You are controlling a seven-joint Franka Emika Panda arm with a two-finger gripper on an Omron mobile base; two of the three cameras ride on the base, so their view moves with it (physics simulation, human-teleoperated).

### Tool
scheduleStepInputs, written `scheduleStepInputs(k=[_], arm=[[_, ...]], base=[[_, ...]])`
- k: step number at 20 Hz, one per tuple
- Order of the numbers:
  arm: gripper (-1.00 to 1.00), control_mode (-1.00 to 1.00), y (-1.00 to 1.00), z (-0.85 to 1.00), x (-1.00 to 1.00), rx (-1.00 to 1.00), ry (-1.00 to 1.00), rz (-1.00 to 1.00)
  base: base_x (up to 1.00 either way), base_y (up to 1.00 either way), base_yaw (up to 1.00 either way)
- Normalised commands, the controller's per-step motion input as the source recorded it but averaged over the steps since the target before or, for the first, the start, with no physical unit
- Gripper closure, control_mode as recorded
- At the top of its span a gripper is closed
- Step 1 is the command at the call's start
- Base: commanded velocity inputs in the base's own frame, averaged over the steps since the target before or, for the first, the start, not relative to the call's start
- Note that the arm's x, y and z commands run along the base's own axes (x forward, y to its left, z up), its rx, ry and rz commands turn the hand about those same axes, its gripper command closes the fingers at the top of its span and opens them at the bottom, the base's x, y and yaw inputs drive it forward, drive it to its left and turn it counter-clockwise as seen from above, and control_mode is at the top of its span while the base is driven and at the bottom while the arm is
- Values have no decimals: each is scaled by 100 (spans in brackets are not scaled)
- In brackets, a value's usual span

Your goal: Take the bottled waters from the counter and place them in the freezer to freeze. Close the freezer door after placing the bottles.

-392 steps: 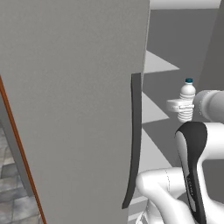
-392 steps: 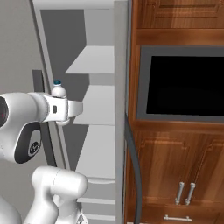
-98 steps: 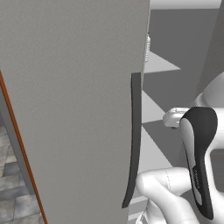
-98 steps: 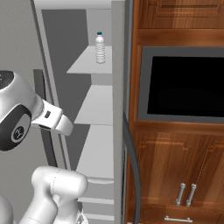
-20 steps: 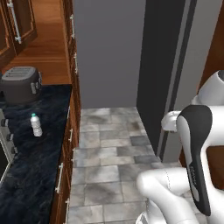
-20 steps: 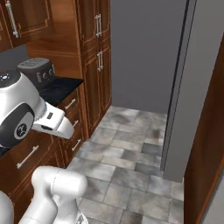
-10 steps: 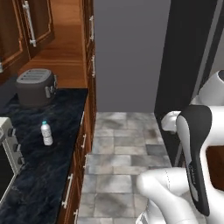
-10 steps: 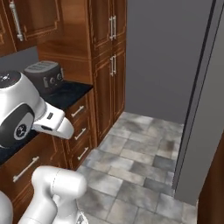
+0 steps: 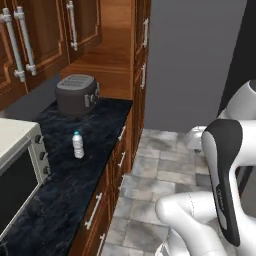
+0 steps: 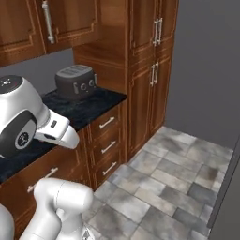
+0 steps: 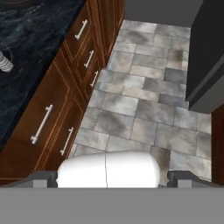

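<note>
Evidently the step in hand is fetching a bottled water: the counter (image 9: 60,190) lies to the left, the toaster (image 9: 76,93) at its far end. One bottle (image 9: 78,145) stands upright mid-counter, well apart from the toaster. Next comes reaching over it. The gripper (image 11: 107,179) stands open, holding nothing. Its label is unreadable.

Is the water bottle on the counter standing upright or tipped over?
Upright. The water bottle stands on its base on the counter, teal cap on top, between the toaster and the toaster oven.
</note>
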Motion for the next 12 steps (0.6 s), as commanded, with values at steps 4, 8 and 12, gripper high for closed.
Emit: scheduleStepInputs(k=[4, 8, 12], arm=[[-100, 100, 0, 0, 0, 0, 0, 0], [-100, 100, 0, 0, 0, 0, 0, 0], [-100, 100, 0, 0, 0, 0, 0, 0]], base=[[17, 4, 50], [19, 33, 37], [22, 31, 34]])
